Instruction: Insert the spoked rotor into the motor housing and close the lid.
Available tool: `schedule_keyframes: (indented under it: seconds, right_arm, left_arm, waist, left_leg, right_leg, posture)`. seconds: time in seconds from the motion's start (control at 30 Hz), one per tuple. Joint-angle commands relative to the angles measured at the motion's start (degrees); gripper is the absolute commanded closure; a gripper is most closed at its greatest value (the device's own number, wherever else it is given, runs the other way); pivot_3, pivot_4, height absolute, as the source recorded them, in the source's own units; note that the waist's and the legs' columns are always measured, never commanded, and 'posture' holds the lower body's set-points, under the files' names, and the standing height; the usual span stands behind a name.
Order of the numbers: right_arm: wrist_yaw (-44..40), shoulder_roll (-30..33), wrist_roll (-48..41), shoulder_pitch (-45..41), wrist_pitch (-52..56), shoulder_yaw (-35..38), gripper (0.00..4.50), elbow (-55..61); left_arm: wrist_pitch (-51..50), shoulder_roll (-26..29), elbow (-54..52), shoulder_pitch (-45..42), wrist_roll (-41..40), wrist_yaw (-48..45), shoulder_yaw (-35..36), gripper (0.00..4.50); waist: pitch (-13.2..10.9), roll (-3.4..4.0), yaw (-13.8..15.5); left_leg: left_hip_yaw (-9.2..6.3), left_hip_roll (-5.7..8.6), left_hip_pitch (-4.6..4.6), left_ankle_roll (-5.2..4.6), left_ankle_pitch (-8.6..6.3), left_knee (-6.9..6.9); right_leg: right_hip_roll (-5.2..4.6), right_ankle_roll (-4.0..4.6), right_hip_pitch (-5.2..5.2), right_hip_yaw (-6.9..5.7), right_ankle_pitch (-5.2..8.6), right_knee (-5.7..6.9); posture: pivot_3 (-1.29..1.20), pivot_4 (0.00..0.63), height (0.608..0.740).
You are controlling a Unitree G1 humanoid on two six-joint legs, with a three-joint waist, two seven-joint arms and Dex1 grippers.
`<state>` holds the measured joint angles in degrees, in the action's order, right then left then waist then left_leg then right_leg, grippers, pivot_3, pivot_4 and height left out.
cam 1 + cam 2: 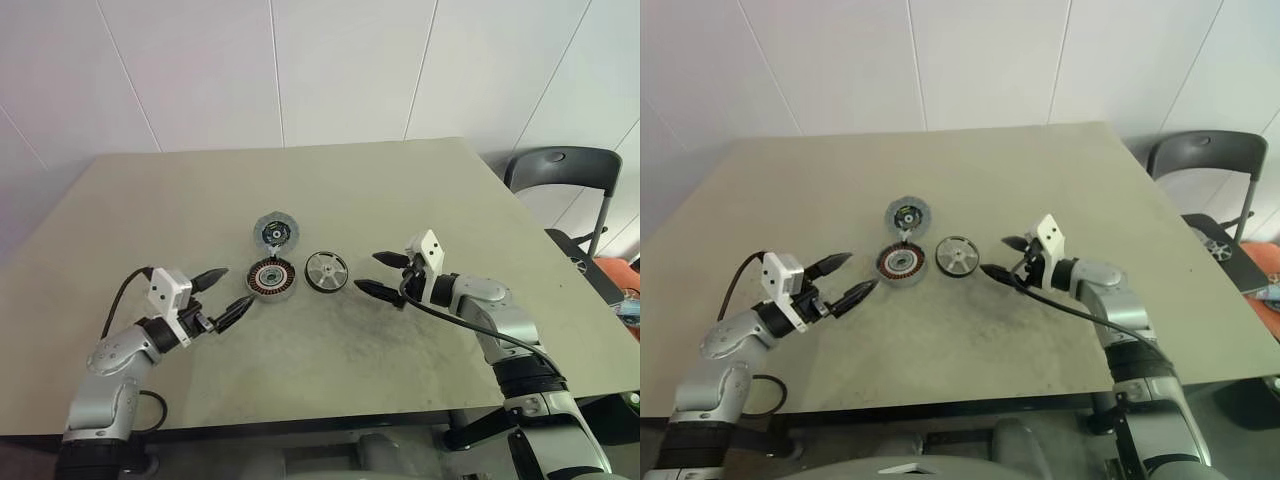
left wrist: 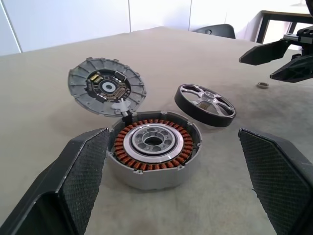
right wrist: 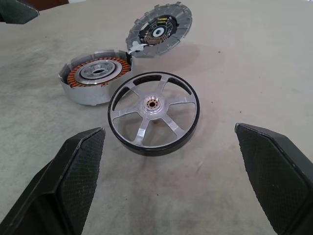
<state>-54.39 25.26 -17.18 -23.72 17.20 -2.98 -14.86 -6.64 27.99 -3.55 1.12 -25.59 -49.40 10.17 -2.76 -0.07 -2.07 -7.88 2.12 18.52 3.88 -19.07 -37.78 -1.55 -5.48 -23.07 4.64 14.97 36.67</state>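
The motor housing (image 1: 272,279) with its copper windings sits mid-table, its top uncovered. Its grey lid (image 1: 275,233) stands swung back just behind it, joined at the rim, with a circuit board on its inner face (image 2: 106,87). The spoked rotor (image 1: 326,271) lies tilted on the table to the right of the housing, apart from it. My left gripper (image 1: 225,294) is open, just left of the housing, with nothing between its fingers. My right gripper (image 1: 385,274) is open too, a short way right of the rotor (image 3: 154,112) and pointing at it.
The parts rest on a beige table (image 1: 330,180) with bare surface all around them. A small ring-shaped bit (image 2: 262,85) lies on the table near my right gripper. A dark chair (image 1: 560,175) stands past the table's right edge.
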Motion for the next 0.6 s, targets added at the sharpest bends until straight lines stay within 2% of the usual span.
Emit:
schedule_keyframes:
  seconds: [0.03,0.6]
  right_arm:
    - [-0.3,-0.5,-1.1,-1.8,-0.4,1.0,0.03,1.3]
    - [0.1,-0.9,-0.9,-2.0,-0.6,1.2,0.03,0.7]
  left_arm:
    - [1.5,0.8,-1.2,0.0,-0.6,-0.5,1.5,0.00]
    - [4.0,1.1,2.1,-0.5,0.0,-1.5,1.4,0.00]
  waist:
    - [0.0,0.00,0.0]
    - [0.0,0.00,0.0]
  left_leg:
    - [0.00,0.00,0.00,0.00,0.00,0.00]
    - [0.00,0.00,-0.01,0.00,0.00,0.00]
  right_leg:
    - [0.00,0.00,0.00,0.00,0.00,0.00]
    - [0.00,0.00,0.00,0.00,0.00,0.00]
  posture:
    - [0.00,0.000,0.740]
    - [0.00,0.000,0.740]
